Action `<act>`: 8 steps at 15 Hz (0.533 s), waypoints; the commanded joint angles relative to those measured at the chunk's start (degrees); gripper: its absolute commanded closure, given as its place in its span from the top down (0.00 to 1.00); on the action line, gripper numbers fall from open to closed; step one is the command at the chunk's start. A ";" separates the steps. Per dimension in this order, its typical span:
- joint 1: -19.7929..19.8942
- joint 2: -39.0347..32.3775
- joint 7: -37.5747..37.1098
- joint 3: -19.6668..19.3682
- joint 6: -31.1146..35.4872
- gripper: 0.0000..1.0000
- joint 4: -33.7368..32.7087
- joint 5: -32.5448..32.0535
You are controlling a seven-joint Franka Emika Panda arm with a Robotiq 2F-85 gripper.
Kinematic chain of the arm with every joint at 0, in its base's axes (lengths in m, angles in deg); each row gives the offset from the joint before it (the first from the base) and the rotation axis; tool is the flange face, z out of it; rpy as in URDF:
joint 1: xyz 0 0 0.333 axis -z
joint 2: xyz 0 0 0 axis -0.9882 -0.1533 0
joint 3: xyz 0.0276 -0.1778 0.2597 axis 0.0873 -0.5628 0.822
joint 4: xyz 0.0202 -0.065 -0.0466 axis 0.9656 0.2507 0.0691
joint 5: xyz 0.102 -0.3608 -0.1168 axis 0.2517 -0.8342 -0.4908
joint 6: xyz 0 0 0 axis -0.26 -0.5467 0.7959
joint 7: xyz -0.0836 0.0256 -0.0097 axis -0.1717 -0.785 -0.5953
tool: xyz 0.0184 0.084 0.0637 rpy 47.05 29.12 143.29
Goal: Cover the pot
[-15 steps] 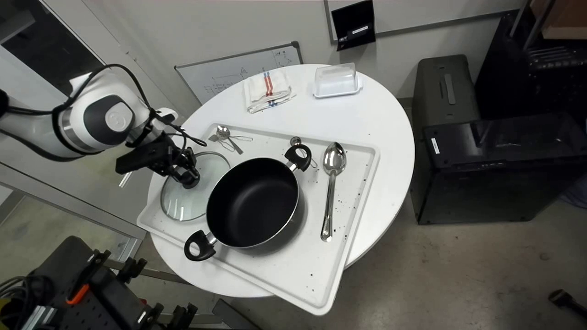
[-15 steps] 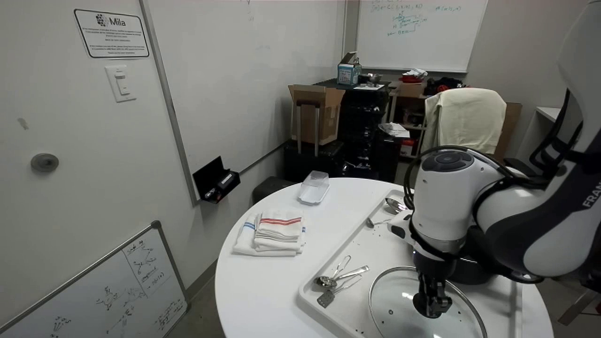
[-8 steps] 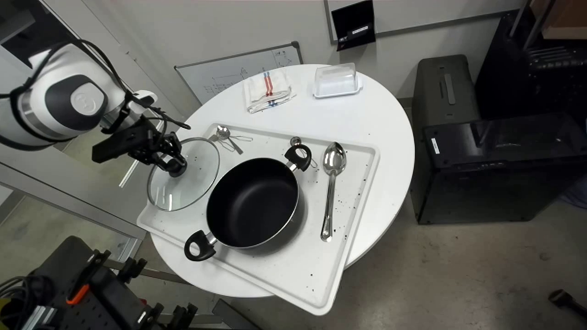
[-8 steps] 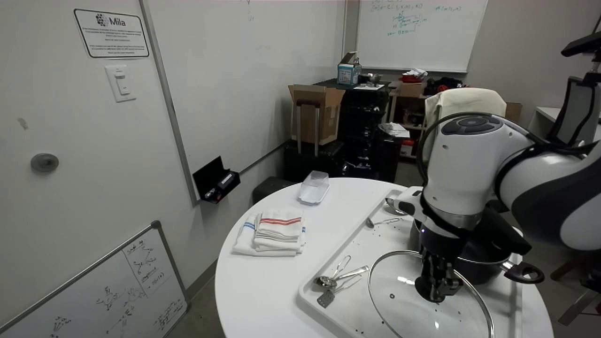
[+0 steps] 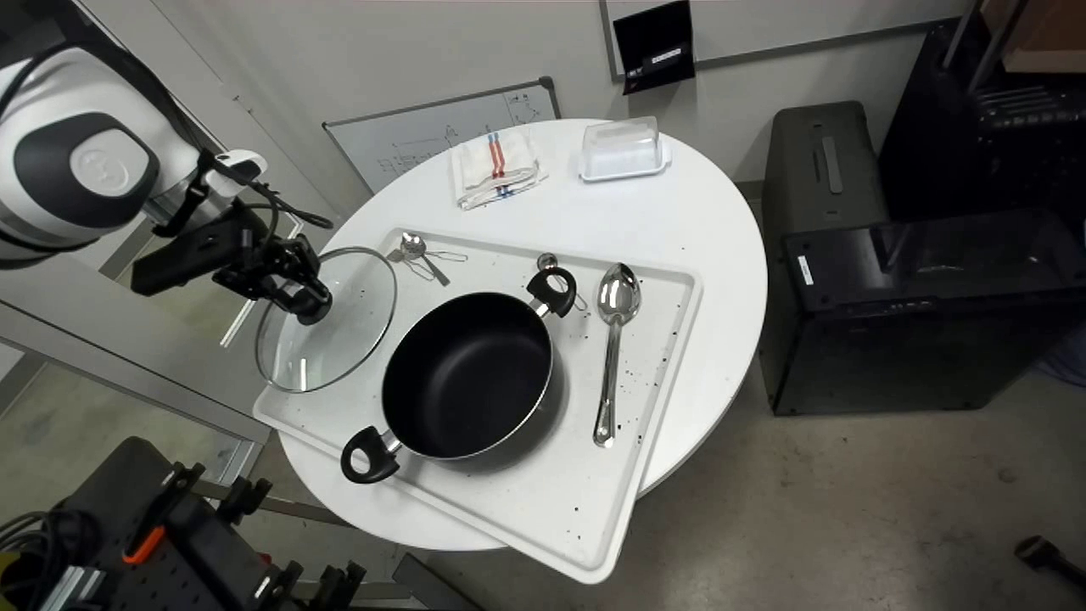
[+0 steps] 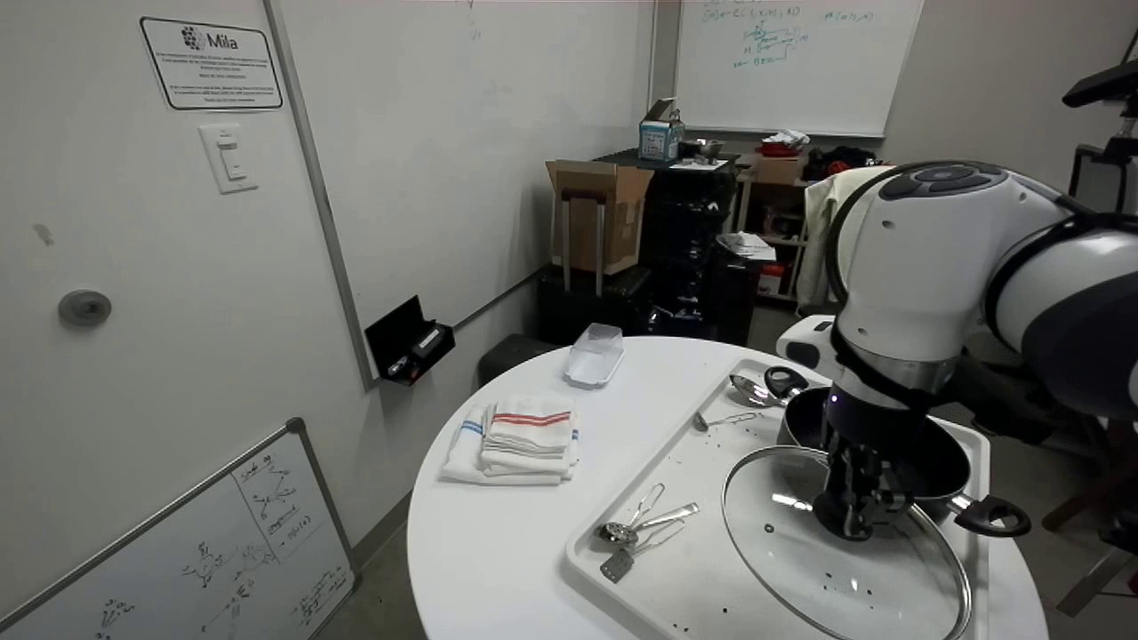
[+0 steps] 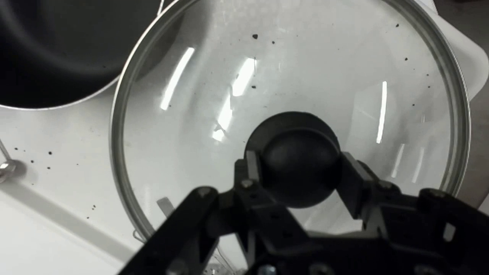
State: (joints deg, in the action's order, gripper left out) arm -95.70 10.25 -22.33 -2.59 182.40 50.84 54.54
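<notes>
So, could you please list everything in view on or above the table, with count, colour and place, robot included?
Tray: 1, white, on table
Pot: 1, black, on tray
Lid: 1, clear, over tray beside pot
Spoon: 1, silver, on tray
Small utensils: 3 or more, silver, on tray
Specks: many, dark, on tray
Towels: count unclear, white, striped, on table
Dish: 1, white and clear, on table
Gripper: 1, black, holding lid
Arm: 1, white and grey, above gripper

Pot (image 7: 68, 49) — partly beyond the wrist view's top and left edges
</notes>
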 commanded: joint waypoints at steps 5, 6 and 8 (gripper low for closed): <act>7.52 6.71 0.50 -1.13 -1.50 0.25 5.29 2.26; 8.89 6.76 0.81 -1.32 -1.54 0.25 5.42 3.01; 11.18 6.73 0.95 -1.80 -1.33 0.25 5.53 4.29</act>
State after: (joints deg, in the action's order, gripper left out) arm -87.16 14.16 -22.37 -4.08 181.73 54.75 56.24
